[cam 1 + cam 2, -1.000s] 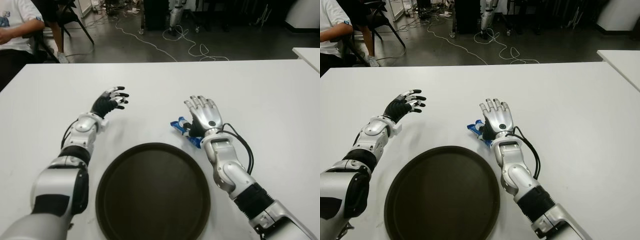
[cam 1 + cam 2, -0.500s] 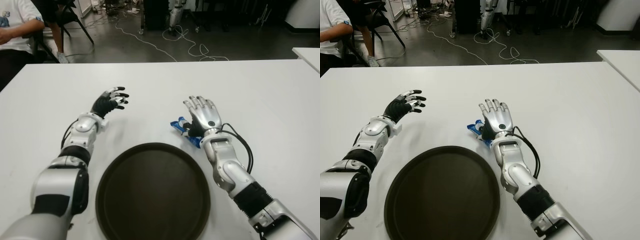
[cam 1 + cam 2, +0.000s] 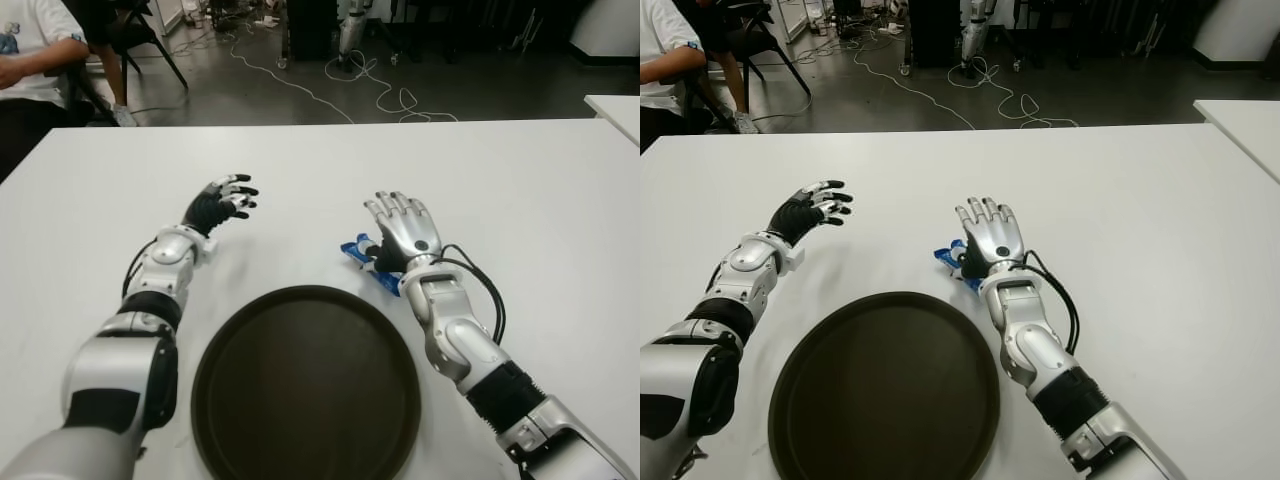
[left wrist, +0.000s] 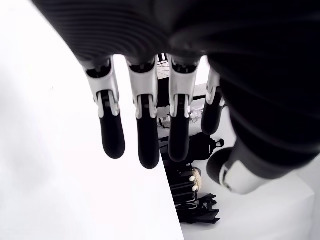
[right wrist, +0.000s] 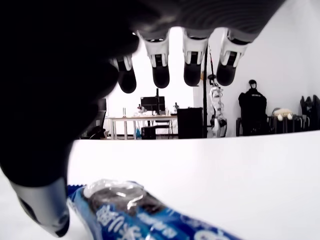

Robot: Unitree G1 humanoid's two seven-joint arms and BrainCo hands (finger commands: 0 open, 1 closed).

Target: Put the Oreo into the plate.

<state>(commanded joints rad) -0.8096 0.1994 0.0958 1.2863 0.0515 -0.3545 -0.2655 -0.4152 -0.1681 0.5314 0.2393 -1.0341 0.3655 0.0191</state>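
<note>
Oreo pack (image 3: 368,259), in its blue wrapper, lay flat on the white table (image 3: 520,190), just beyond the rim of the dark round plate (image 3: 305,385) and not in it. The right hand (image 3: 403,232) hovered right over the pack, fingers (image 5: 160,67) stretched out and gripping nothing, thumb down beside the wrapper's end. Off to the robot's left, the left hand (image 3: 219,202) sat well apart from the pack, fingers (image 4: 142,127) loosely spread, empty. A person (image 3: 30,45) sat at the far left corner of the table.
</note>
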